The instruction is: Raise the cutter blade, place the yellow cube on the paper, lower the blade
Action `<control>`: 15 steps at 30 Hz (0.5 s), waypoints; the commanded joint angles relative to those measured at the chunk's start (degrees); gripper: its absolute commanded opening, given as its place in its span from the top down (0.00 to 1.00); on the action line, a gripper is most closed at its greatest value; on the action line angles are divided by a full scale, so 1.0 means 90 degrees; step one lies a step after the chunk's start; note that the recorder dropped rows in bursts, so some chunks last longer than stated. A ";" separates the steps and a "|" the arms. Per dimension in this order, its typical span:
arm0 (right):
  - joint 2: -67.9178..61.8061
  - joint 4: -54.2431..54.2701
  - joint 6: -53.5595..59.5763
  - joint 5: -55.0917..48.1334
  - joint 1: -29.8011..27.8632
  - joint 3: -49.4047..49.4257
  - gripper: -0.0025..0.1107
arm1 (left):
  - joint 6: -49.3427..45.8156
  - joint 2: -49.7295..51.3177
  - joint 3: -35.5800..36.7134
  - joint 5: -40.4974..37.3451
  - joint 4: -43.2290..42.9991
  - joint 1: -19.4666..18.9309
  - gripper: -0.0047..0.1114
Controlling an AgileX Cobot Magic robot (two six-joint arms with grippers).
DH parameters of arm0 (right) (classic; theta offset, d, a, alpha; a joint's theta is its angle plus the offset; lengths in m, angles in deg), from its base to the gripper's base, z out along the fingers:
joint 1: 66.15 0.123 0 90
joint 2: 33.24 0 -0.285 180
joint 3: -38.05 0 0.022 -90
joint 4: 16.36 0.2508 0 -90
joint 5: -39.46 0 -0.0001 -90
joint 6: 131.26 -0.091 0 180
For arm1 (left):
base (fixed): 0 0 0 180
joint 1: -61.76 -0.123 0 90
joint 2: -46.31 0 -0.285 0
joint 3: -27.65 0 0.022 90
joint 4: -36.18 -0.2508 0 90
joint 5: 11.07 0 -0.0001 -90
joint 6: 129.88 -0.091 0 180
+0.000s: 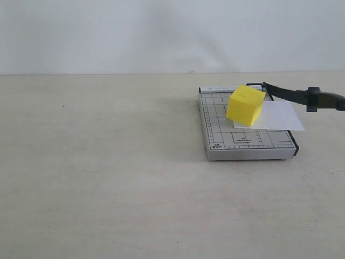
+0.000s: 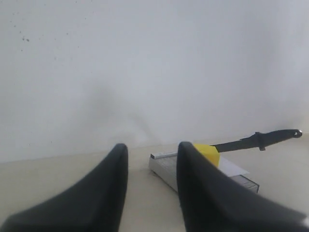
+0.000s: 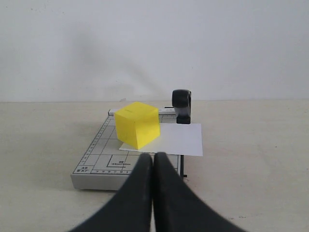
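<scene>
The yellow cube (image 1: 246,105) rests on the left part of the white paper (image 1: 279,116), which lies on the grey gridded trimmer board (image 1: 215,132) and overhangs its right edge. The cutter blade (image 1: 294,95) is lifted off the board, with its thick handle (image 1: 326,100) out to the right. Neither gripper shows in the exterior view. My left gripper (image 2: 152,154) is open and empty, well short of the board (image 2: 166,169), with the cube (image 2: 208,152) and blade (image 2: 258,140) beyond. My right gripper (image 3: 153,157) is shut on nothing, in front of the board (image 3: 96,162), facing the cube (image 3: 138,124), paper (image 3: 181,140) and handle (image 3: 182,104).
The trimmer stands on a pale beige tabletop (image 1: 108,162) that stretches wide to its left and front. A plain white wall (image 1: 161,32) runs behind the table.
</scene>
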 commanded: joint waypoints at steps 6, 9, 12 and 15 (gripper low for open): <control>0.0040 -0.0036 0.0031 0.0028 0.0003 -0.0003 0.98 | 0.0036 -0.0024 0.0023 -0.0544 0.0488 -0.0005 0.67; 0.0040 -0.0036 0.0031 0.0028 0.0003 -0.0003 0.98 | 0.0036 -0.0024 0.0023 -0.0563 0.0649 -0.0005 0.67; 0.0040 -0.0036 0.0031 0.0028 0.0003 -0.0003 0.98 | -0.0021 -0.0024 0.0023 -0.0519 0.0635 -0.0005 0.67; 0.0040 -0.0036 0.0031 0.0028 0.0003 -0.0003 0.98 | -0.0201 -0.0024 0.0023 -0.0501 0.0635 -0.0005 0.67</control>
